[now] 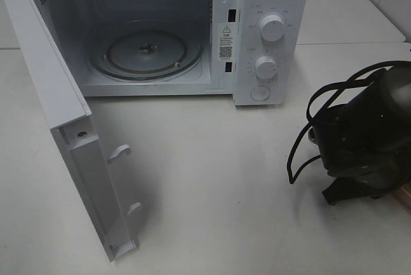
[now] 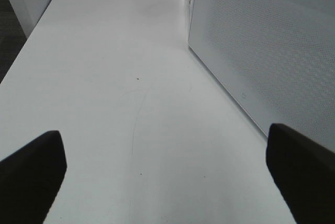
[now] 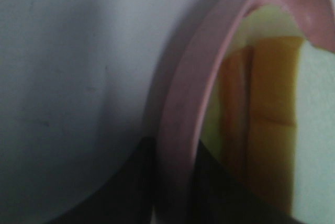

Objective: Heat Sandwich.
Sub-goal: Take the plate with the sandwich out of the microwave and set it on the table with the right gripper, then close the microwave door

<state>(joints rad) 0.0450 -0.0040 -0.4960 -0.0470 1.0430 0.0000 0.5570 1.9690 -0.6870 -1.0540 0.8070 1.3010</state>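
Note:
The sandwich (image 3: 272,103), pale bread with tan crust, lies on a round pink plate (image 3: 180,109); it shows only in the right wrist view. My right gripper (image 3: 175,187) has one dark finger on each side of the plate's rim, pressed against it. From above, the right arm (image 1: 366,133) covers the plate at the table's right edge, with only a pink sliver (image 1: 404,196) showing. The white microwave (image 1: 270,5) stands at the back, its door (image 1: 64,127) swung wide open and its glass turntable (image 1: 148,50) bare. My left gripper (image 2: 167,177) is open and empty over the table.
The open door juts toward the front left of the white table (image 1: 212,178). Two dials (image 1: 271,29) sit on the microwave's right panel. A dotted white microwave panel (image 2: 261,51) stands beside the left gripper. Black cables (image 1: 308,140) loop off the right arm.

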